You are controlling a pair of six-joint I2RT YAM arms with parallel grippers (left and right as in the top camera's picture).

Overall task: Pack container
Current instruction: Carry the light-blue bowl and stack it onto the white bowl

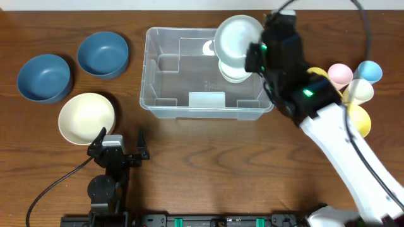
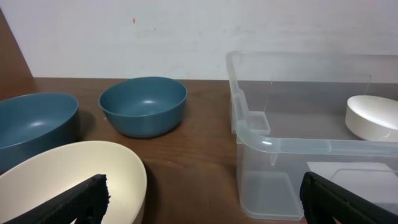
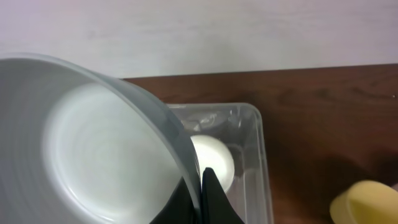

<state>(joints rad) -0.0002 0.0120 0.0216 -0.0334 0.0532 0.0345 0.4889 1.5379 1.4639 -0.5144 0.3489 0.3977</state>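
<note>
Two arms in play, and all the action is on the right. The right gripper [image 1: 254, 58] has its fingers pressed together on the rim of a pale grey bowl [image 1: 237, 36], and the wrist view shows that pinch clearly, black fingertips [image 3: 211, 196] clamped on the thin edge with the bowl held roughly level. We see that bowl hanging over the far right corner of the container [image 1: 165, 82], above the rim rather than down inside.

The container sits in the middle of the wooden table [image 1: 189, 164], long side towards us, upright and open. Inside it, tucked in the far right part, lies a white bowl [image 1: 235, 75], partly hidden from above by the held one. From the left wrist view we catch it through the clear wall, resting on the floor of the tub.

Over on the left, the left gripper [image 1: 120, 145] sits low near the front edge with its fingers spread wide, holding nothing. Just beside it is a cream bowl [image 1: 86, 118], upright. Beyond that, one blue bowl [image 1: 43, 77] sits towards the table's end and a second blue bowl [image 1: 103, 53] stands nearer the container, apart from its wall.

Past the right arm we spot a huddle of small cups: pink cup [image 1: 339, 74], light blue cup [image 1: 369, 70], cream cup [image 1: 360, 91] and yellow cup [image 1: 358, 120].
</note>
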